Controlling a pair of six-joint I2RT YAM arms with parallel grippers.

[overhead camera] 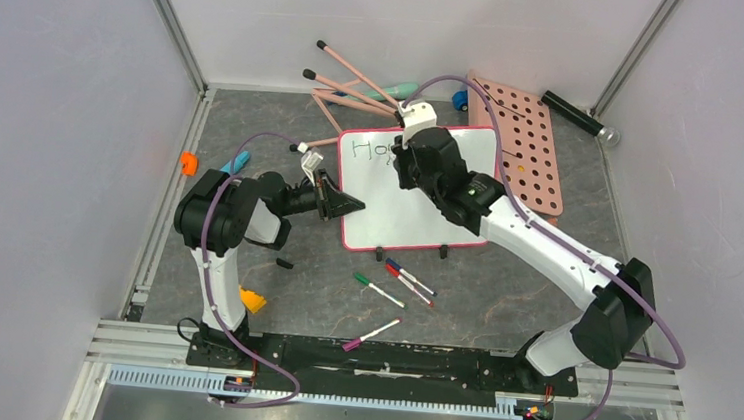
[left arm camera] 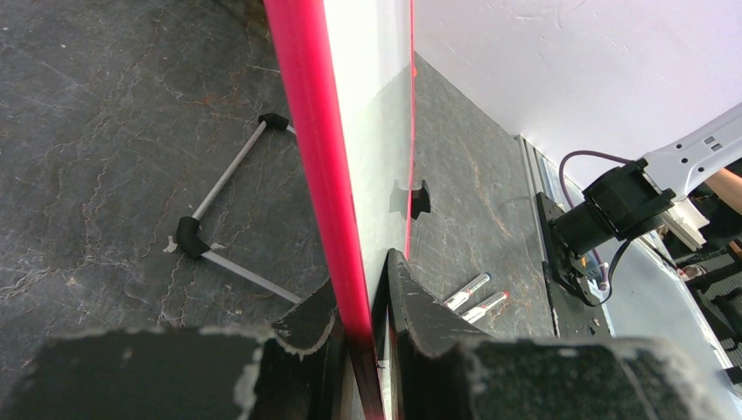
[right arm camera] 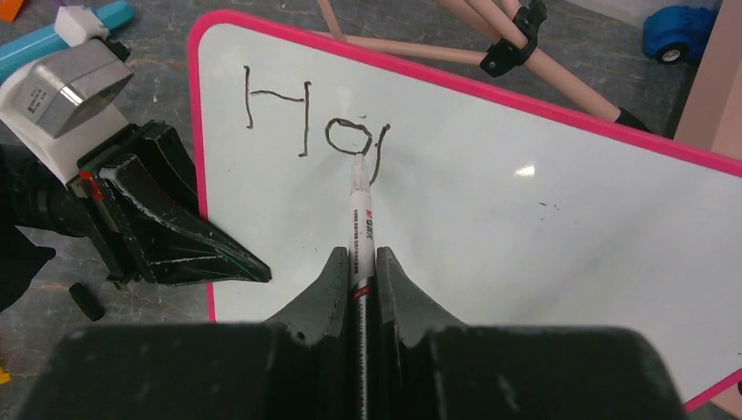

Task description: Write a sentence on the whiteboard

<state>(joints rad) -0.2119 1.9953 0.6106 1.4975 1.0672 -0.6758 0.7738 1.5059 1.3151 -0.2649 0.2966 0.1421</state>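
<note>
The whiteboard (overhead camera: 397, 217) is tilted up off the table, glossy white with a pink-red rim (left arm camera: 315, 131). My left gripper (overhead camera: 343, 206) is shut on its left edge, one finger above and one below the rim (left arm camera: 360, 280). It also shows as a black wedge in the right wrist view (right arm camera: 175, 236). My right gripper (right arm camera: 357, 258) is shut on a white marker (right arm camera: 360, 206), hovering over the board's upper left (overhead camera: 405, 150). The marker tip touches the board just under the "o". The sentence (right arm camera: 302, 114) reads "Ho" plus one slanted stroke.
Several loose markers (overhead camera: 410, 278) lie in front of the board. A pink pegboard (overhead camera: 528, 152) lies to its right, and pink sticks with black ends (overhead camera: 358, 84) behind it. Nearby are a blue toy car (right arm camera: 674, 31), a black cylinder (overhead camera: 576, 116) and orange bits (overhead camera: 188, 162).
</note>
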